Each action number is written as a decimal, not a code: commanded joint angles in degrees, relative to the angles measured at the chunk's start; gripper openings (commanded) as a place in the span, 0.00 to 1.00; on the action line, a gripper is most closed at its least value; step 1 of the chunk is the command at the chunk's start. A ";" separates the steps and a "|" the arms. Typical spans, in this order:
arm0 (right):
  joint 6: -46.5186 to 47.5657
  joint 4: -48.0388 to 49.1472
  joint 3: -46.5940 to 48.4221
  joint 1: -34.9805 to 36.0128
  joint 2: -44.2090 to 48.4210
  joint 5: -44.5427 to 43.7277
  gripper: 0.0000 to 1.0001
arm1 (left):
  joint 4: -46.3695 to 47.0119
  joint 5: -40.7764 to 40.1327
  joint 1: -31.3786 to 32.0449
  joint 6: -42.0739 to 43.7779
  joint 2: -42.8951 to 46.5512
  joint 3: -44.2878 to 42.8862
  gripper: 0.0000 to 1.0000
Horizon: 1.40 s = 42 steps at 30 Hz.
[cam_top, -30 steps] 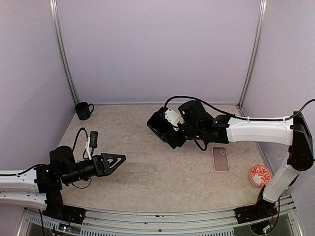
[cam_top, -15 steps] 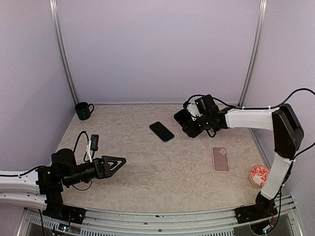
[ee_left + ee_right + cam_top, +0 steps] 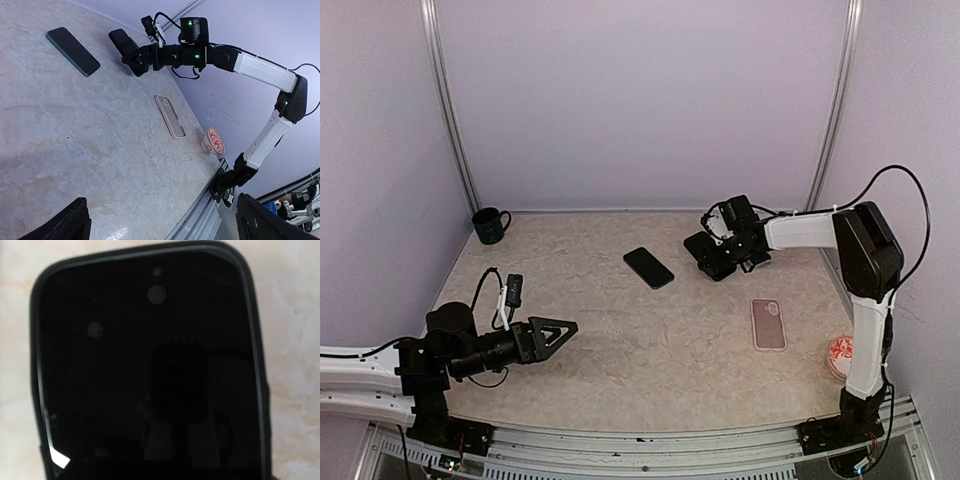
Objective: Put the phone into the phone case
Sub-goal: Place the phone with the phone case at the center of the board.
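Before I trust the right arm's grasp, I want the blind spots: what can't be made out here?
Right gripper: closed on a phone, but tiny in the top view; a dark glossy slab fills the right wrist view, hiding its fingers.
That slab: the black phone, cut off at the bottom edge.
Left gripper: fingers mostly cropped, left wrist view's bottom edge.

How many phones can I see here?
2. The loose phone lies flat on the table; the held phone sits in the right gripper, farther right. None seems hidden.
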State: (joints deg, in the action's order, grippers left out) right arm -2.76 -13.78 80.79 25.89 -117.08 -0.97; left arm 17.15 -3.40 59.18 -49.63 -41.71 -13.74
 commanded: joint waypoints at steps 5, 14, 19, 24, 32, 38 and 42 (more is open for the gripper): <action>-1.62 -1.27 6.37 -2.56 -4.80 0.84 0.70 | 1.21 0.54 -0.33 0.14 -0.84 -0.80 0.99; -1.70 -2.12 7.45 -2.61 -7.17 0.24 0.74 | 1.95 0.58 -0.31 0.00 -2.52 -0.85 0.99; -1.05 -1.96 7.45 -2.68 -7.28 -0.59 0.79 | 2.48 0.56 -0.30 0.03 -2.80 -0.69 0.99; -0.04 -1.88 7.64 -2.68 -7.64 -1.34 0.88 | 2.89 0.74 -0.35 -0.06 -3.23 -0.68 0.99; 1.03 -2.18 8.45 -2.63 -7.10 -2.01 0.99 | 2.83 0.89 -0.29 -0.07 -3.12 -0.90 0.99; 0.55 -2.79 6.83 -2.55 -1.03 -2.90 1.00 | 2.58 0.99 -0.32 0.17 -3.15 -1.26 0.99; -6.70 -4.99 0.49 -2.27 7.53 -4.80 0.99 | 1.95 0.76 -0.25 0.32 -2.53 -1.26 0.99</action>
State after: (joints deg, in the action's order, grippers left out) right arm -3.49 -16.91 85.80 23.53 -119.94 -3.38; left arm 18.59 -3.03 59.16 -49.67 -44.84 -13.76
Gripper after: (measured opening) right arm 0.995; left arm 0.988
